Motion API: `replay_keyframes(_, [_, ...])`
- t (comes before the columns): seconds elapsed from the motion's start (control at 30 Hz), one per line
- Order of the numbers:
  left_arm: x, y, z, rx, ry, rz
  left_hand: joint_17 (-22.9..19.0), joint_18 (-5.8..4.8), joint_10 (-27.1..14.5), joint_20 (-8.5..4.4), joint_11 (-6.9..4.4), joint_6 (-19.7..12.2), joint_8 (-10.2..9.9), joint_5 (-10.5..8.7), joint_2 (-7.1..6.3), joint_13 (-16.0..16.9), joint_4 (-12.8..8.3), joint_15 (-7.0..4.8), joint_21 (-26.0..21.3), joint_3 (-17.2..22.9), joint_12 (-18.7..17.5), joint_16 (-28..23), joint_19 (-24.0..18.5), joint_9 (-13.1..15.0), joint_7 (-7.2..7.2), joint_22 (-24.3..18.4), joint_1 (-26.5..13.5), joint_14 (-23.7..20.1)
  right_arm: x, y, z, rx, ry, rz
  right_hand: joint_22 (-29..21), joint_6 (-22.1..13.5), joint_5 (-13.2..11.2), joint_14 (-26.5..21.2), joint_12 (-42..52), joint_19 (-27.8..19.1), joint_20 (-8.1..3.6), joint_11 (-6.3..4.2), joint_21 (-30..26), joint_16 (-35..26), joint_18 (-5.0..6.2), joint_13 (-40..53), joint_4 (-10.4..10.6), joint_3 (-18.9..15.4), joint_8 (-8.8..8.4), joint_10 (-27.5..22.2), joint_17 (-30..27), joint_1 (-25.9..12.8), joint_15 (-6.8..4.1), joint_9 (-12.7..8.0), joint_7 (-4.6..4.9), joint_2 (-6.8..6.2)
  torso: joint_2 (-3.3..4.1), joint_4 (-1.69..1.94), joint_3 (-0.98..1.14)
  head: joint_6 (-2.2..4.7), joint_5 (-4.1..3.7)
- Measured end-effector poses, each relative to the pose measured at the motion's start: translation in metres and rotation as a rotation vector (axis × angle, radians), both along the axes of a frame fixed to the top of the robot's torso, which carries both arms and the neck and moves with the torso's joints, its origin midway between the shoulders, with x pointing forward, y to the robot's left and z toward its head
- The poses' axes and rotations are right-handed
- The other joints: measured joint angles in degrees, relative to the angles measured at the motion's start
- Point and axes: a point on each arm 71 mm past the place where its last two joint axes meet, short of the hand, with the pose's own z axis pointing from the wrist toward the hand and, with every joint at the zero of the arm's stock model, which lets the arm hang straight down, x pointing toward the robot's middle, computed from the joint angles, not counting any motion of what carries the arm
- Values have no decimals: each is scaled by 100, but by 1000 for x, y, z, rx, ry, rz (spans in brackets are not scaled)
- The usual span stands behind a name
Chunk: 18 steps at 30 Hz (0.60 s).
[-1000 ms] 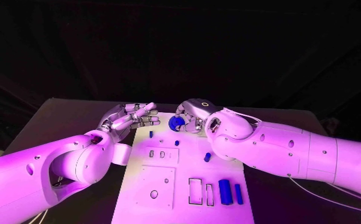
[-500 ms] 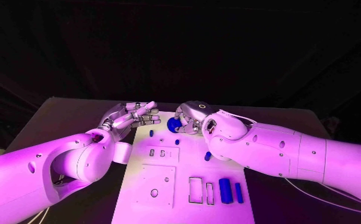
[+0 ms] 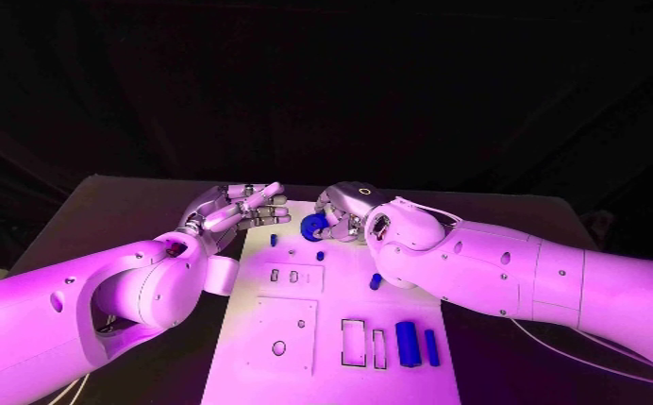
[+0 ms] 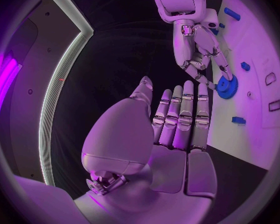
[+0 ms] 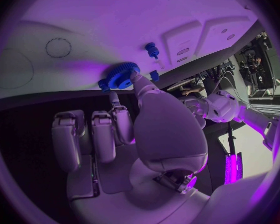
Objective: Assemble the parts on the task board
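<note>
Right hand point(image 3: 351, 211) over the far end of the board point(image 3: 326, 348), fingertips pinching a blue gear point(image 3: 316, 226); the gear sits at the board surface, contact with it not resolvable. Left hand point(image 3: 239, 210) at the board's far left edge, fingers straight and side by side, holding nothing. Small blue pegs point(image 3: 321, 257) lie just near of the gear. Two blue bars point(image 3: 407, 343) rest at the near right, beside rectangular slots point(image 3: 353, 345).
</note>
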Motion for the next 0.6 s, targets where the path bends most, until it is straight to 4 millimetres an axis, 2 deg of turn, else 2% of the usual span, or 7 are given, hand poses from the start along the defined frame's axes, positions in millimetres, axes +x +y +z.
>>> replay_keyframes(0.27, [0,0,0,0,1,0,0,0,0,0,0,0,0,0,0,0,0,0,0,0,0,0,0,0,0,0,0,0,0,-4,-2,-3,22,-3,0,0,20,6,0,-10,10,21,0,0,0,0,225,-103,-45,-21,0,-125,6,-8,0,4,-2,1,0,2,-3])
replay_keyframes(0.6, [0,1,0,1,1,2,-1,0,0,0,0,0,-22,0,0,0,0,0,0,0,0,0,0,0,0,-7,0,0,-2,-5,-2,9,50,7,-1,136,121,6,82,-10,9,29,0,0,0,5,404,-132,-57,53,-1,-269,6,0,-29,149,-2,-4,1,-7,10])
